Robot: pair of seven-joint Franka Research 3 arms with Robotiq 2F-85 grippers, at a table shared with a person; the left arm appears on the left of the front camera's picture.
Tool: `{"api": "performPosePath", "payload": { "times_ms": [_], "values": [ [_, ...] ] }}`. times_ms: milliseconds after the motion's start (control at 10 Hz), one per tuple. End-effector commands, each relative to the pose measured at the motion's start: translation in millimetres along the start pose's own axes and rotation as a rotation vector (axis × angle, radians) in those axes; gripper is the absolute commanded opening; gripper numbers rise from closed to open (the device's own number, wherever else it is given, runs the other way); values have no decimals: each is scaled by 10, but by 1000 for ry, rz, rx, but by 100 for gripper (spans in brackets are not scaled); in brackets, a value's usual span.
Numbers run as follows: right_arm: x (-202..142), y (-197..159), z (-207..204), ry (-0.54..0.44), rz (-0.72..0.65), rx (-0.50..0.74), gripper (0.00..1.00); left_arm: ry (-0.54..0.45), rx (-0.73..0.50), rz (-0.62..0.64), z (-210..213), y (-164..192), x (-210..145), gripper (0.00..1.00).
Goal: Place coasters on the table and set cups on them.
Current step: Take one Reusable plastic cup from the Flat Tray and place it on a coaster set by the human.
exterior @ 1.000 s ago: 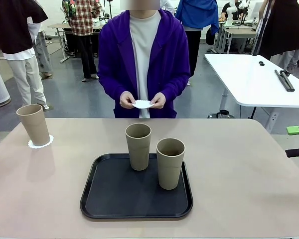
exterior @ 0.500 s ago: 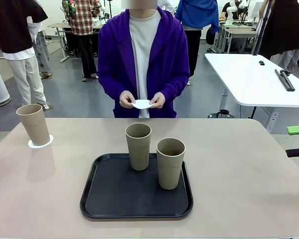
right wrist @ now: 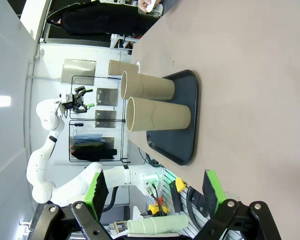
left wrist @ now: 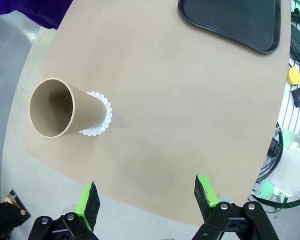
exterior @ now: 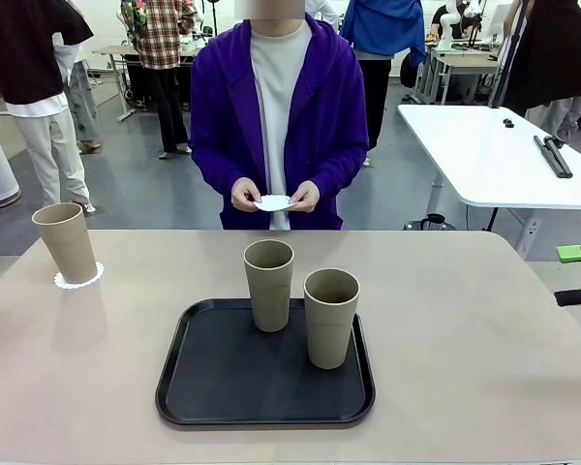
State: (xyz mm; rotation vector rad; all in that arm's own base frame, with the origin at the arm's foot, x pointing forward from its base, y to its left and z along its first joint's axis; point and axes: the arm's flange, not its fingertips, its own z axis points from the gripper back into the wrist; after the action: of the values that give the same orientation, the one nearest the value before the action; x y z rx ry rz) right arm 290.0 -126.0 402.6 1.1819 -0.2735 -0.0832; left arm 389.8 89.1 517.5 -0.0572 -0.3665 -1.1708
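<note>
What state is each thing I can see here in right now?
Left cup: upright, empty.
Table coaster: flat on the table, under that cup.
Middle cup: upright on the tray.
Right cup: upright on the tray.
Tray: flat on the table, carrying two cups.
Held coaster: in the person's hands, off the table.
Left end effector: open, empty.
Right end effector: open, empty.

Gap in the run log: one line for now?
cup on coaster | two cups on tray | person holds another coaster | left gripper, right gripper open

Black left end effector (left wrist: 145, 196), green pads (left wrist: 88, 200), person's purple hoodie (exterior: 320, 107), pale tee (exterior: 276, 77)
</note>
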Motion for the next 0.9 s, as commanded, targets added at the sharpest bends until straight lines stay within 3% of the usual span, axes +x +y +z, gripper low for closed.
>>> {"api": "performPosePath", "payload": {
  "times_ms": [0,200,300,400,500,700,800],
  "values": [
    [5,7,9,-6,6,9,100,14,13,1,16,0,8,100],
    [5,7,9,-6,6,9,100,-1,0,0,-1,0,1,100],
    [5,7,9,-6,6,9,100,62,70,203,-50,-297,-66,100],
    [5,7,9,-6,6,9,100,63,78,420,-89,-547,-126,100],
    [5,7,9,-6,6,9,100,103,0,587,-11,-599,6,100],
    [5,7,9,-6,6,9,100,232,8,655,-66,-904,-43,100],
    [5,7,9,-6,6,9,100,250,3,681,-84,-942,-50,100]
  ]
}}
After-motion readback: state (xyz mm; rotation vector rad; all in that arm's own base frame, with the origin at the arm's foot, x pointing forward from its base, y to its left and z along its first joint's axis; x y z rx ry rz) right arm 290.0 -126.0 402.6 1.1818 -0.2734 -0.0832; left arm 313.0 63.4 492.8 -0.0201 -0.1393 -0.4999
